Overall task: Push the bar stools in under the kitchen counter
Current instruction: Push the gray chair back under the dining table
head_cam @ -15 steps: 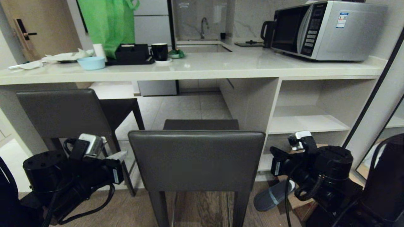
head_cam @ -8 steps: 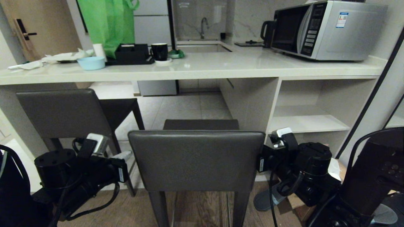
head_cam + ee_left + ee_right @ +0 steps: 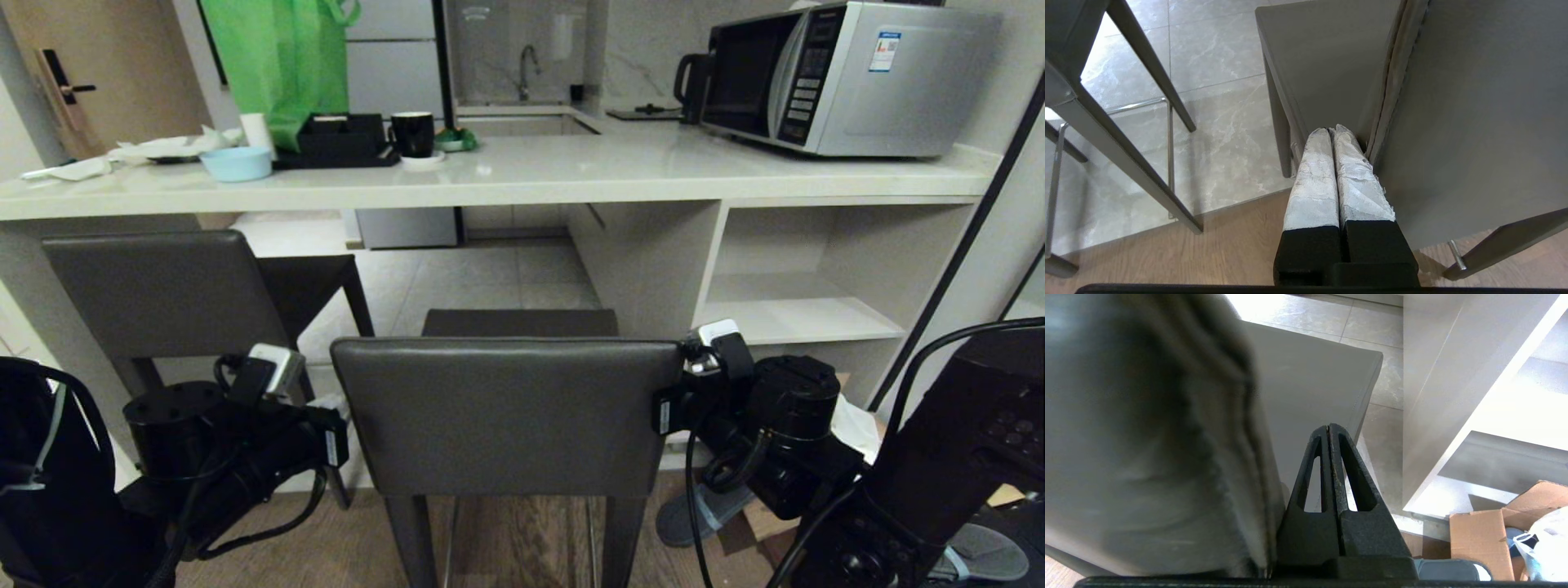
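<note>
— Kitchen, head view: pale surface of the kitchen counter [image 3: 522, 175] up top w/ microwave [image 3: 841, 73]. Near bar stool [image 3: 508, 416] standing out from it, seat barely under the edge; far bar stool [image 3: 175, 294] at left, seat closer in.
— Arms?
— Flanking near stool's backrest: left gripper [image 3: 331, 445] at its left edge, right gripper [image 3: 665, 412] at right edge. Prob. set for a two-sided shove, keeps stool straight.
— Left wrist view?
— Jaws pressed together, empty; left gripper [image 3: 1329, 132] tips just beside backrest seam, seat ahead. Contact: can't tell.
— Right wrist view?
— Same: right gripper [image 3: 1328, 428] jaws together, holding nothing, right beside backrest edge. Shelves [image 3: 1506, 416] on other side.
</note>
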`<state>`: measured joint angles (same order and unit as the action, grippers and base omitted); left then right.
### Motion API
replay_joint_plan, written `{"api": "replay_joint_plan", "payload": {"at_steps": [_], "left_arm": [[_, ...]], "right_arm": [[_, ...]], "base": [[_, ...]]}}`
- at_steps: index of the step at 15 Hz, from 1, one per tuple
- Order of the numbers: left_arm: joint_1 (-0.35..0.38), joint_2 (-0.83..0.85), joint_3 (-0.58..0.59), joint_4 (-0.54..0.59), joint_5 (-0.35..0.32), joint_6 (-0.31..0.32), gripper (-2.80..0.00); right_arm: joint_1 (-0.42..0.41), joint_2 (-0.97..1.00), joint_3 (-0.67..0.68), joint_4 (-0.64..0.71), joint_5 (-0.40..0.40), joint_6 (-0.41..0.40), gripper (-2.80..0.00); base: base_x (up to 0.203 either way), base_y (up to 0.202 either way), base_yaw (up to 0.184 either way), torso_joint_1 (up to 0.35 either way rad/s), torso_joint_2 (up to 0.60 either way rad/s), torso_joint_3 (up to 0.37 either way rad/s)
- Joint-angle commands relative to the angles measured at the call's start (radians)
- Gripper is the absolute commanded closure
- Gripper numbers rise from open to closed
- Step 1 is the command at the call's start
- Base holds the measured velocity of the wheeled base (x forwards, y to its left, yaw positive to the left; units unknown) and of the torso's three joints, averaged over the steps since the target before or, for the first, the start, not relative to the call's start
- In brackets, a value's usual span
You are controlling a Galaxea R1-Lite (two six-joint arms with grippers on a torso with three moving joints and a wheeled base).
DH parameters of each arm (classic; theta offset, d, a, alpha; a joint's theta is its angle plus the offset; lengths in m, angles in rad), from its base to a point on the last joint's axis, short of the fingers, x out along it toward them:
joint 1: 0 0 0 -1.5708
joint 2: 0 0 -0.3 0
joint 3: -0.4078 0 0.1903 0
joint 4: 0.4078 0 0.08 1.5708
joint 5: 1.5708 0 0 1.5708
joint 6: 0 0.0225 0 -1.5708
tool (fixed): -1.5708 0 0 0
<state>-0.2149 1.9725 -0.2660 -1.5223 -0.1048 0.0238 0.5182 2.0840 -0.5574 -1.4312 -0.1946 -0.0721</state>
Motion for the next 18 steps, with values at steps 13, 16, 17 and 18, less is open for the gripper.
{"api": "replay_joint_plan", "payload": {"at_steps": [13, 16, 17, 18], "left_arm": [[-0.018, 0.022, -0.013, -0.008, 0.056, 0.036, 0.00], [-0.021, 0.022, -0.013, -0.008, 0.056, 0.036, 0.00], [-0.021, 0.022, -0.014, -0.008, 0.056, 0.036, 0.00], [-0.023, 0.022, -0.016, -0.008, 0.056, 0.036, 0.00]], "right_arm": [[0.016, 0.044, -0.024, -0.014, 0.000, -0.044, 0.00], [0.016, 0.045, -0.024, -0.014, 0.000, -0.044, 0.00], [0.016, 0.048, -0.024, -0.014, 0.001, -0.044, 0.00], [0.016, 0.050, -0.024, -0.015, 0.001, -0.044, 0.00]], "base": [[0.054, 0.000, 0.000, 0.000, 0.00, 0.002], [0.188, 0.000, 0.003, 0.002, 0.00, 0.004], [0.194, 0.000, 0.002, 0.002, 0.00, 0.002], [0.191, 0.000, 0.003, 0.002, 0.01, 0.002]]}}
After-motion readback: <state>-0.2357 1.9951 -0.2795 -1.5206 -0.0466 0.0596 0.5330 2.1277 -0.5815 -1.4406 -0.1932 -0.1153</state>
